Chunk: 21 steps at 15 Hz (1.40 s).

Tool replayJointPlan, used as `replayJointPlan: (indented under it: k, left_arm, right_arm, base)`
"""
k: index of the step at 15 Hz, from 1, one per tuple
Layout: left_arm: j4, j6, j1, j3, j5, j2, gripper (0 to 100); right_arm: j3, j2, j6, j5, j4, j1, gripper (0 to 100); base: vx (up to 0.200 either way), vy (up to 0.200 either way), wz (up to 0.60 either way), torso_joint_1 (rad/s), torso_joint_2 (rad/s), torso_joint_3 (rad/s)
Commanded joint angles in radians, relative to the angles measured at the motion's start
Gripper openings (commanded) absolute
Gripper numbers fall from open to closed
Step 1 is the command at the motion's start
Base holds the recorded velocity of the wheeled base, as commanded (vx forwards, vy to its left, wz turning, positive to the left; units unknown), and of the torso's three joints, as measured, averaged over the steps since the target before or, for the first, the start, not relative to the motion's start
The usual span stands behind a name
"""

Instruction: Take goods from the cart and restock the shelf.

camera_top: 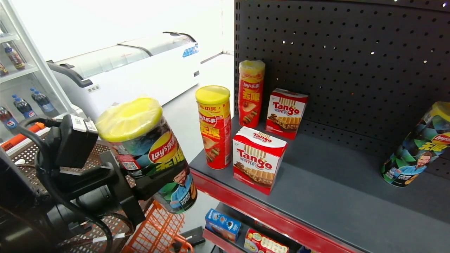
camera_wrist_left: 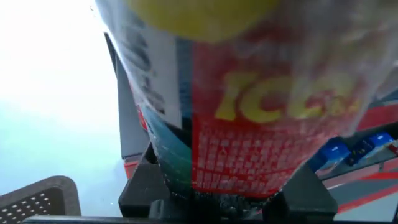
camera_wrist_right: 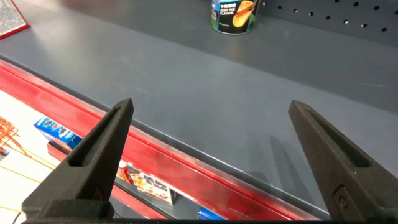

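On the grey shelf board with the red front edge (camera_top: 334, 196), a red-and-yellow crisp tube with a yellow lid (camera_top: 213, 126) is standing at the left end, with a twin tube (camera_top: 250, 93) behind it. Two red-and-white cardboard wafer boxes (camera_top: 258, 160) are crowding in beside them. A teal-and-green crisp tube (camera_top: 418, 147) is standing well to the right by the black pegboard (camera_top: 351, 52). A white chest freezer (camera_top: 133, 70) is sitting beyond.

My left gripper (camera_top: 146, 186) is pinching a teal crisp tube with a film-wrapped yellow lid (camera_top: 151, 151) around its lower half. I am holding it tilted, left of the shelf's end and above the orange wire cart (camera_top: 158, 232). My right gripper (camera_wrist_right: 211, 106) is hanging spread wide over the shelf's front edge, touching nothing.

The red edge is partly hiding packets on the lower shelf, too cut off to identify.
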Motion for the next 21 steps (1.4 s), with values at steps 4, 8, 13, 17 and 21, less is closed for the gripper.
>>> replayJointPlan:
  k: [4,8,13,17,21]
  left_arm:
    - [0.097,0.0,-0.005,-0.043,-0.063,0.007,0]
    - [0.229,0.003,-0.056,-0.106,-0.097,-0.042,0]
    - [0.232,0.003,-0.129,-0.106,-0.175,-0.05,0]
    - [0.232,0.003,-0.131,-0.103,-0.206,-0.05,0]
    - [0.232,0.005,-0.129,-0.1,-0.206,-0.05,0]
  right_arm:
    - [0.0,0.001,0.0,0.0,-0.001,0.0,100]
    - [0.0,0.001,-0.002,0.0,0.0,0.0,100]
    - [0.0,0.001,0.0,0.001,-0.001,0.0,100]
    - [0.0,0.001,0.0,0.001,-0.001,0.0,100]
    - [0.0,0.001,0.0,0.001,0.0,0.0,100]
  base:
    - [0.0,0.0,0.0,0.0,0.0,0.0]
    - [0.0,0.0,0.0,0.0,0.0,0.0]
    - [0.0,0.0,0.0,0.0,0.0,0.0]
    - [0.0,0.0,0.0,0.0,0.0,0.0]
    - [0.0,0.0,-0.15,0.002,0.0,-0.001]
